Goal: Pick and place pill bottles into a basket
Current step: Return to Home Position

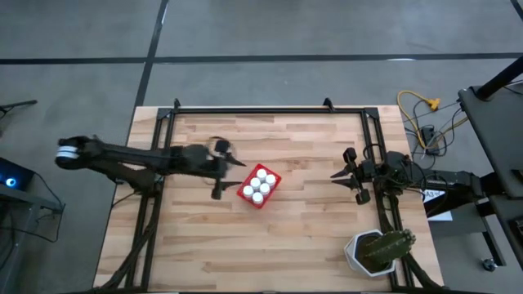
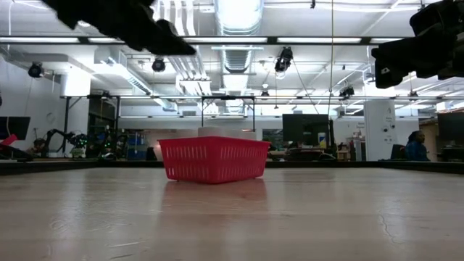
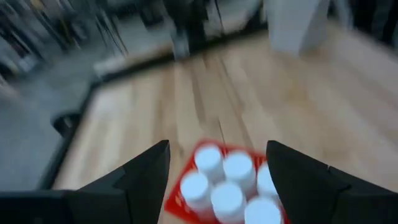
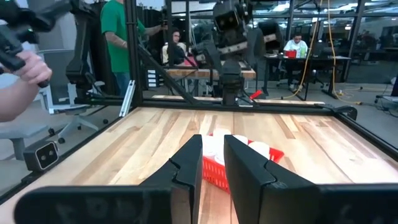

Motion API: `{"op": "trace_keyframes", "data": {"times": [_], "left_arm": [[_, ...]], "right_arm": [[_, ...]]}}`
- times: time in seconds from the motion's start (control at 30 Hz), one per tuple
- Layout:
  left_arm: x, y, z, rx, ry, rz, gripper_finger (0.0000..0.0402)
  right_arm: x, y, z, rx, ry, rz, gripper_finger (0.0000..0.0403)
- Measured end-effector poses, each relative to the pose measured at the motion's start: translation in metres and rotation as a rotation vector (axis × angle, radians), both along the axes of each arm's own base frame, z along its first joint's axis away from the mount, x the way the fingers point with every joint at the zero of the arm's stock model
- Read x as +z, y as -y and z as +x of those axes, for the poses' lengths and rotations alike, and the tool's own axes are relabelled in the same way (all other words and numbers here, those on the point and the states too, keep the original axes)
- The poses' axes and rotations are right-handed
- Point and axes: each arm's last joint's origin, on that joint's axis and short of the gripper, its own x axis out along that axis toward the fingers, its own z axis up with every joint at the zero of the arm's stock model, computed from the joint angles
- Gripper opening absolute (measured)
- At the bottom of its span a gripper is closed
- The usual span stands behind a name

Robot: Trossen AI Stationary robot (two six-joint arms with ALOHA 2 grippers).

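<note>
The six pill bottles (image 1: 260,186) stand inside the red basket (image 1: 278,177) near the middle of the counter (image 1: 310,245), so I think nothing is left to pick; the left pincer (image 3: 217,149) hangs just over its left-edge side, wide apart and empty; the right pincer (image 4: 212,149) waits by the right edge, slightly apart.

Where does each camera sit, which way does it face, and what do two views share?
High: above, facing down on the table; left arm, right arm show.
Low: at tabletop level, facing the basket; arms overhead.
Left wrist: behind the left pincer, facing the pill bottles.
Right wrist: behind the right pincer, facing the basket.
All share the basket.
</note>
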Motion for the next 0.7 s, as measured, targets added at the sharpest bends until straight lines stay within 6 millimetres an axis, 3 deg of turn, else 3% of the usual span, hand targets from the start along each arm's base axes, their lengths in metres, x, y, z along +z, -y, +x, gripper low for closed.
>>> {"op": "trace_keyframes", "data": {"times": [0.37,0.7], "left_arm": [[-0.006,0.001,-0.078,-0.005,0.506,-0.041,0.0248],[-0.007,0.001,-0.124,-0.043,0.690,-0.069,0.0248]], "right_arm": [[0.000,0.000,0.000,0.000,0.000,-0.001,0.0059],[0.000,0.000,0.000,0.000,0.000,0.000,0.0059]]}}
